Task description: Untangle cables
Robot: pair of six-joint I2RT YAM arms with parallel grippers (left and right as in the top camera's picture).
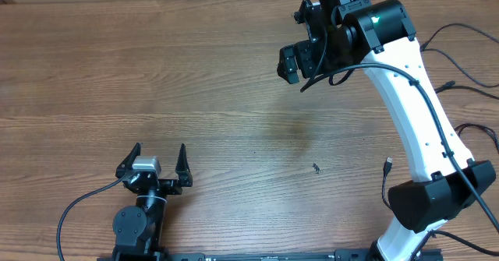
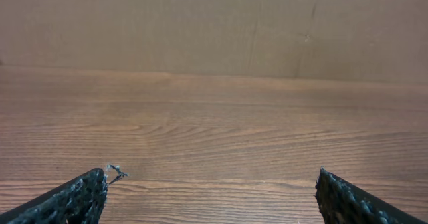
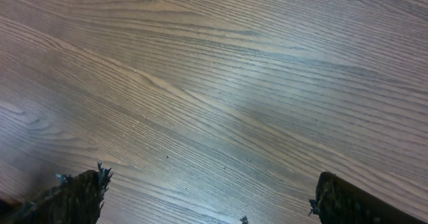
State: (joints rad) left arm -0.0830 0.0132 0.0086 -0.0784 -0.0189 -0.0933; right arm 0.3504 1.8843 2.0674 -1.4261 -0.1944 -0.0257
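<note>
Thin black cables lie as separate strands at the right of the table. One with a small plug end [image 1: 388, 164] runs down toward the right arm's base. Another plug end [image 1: 450, 84] trails off to the right edge, with more strands [image 1: 477, 128] near it. My right gripper [image 1: 291, 63] is open and empty, held high over the far middle of the table, well left of the cables; its wrist view [image 3: 210, 184] shows only bare wood. My left gripper [image 1: 160, 152] is open and empty at the front left; its wrist view [image 2: 211, 184] shows no cable.
A thicker black cable [image 1: 343, 75] loops off the right arm's wrist. The white right arm [image 1: 421, 121] crosses in front of the strands. A small dark speck [image 1: 316, 167] lies on the wooden table [image 1: 195, 82]. A cardboard wall [image 2: 200, 23] stands behind.
</note>
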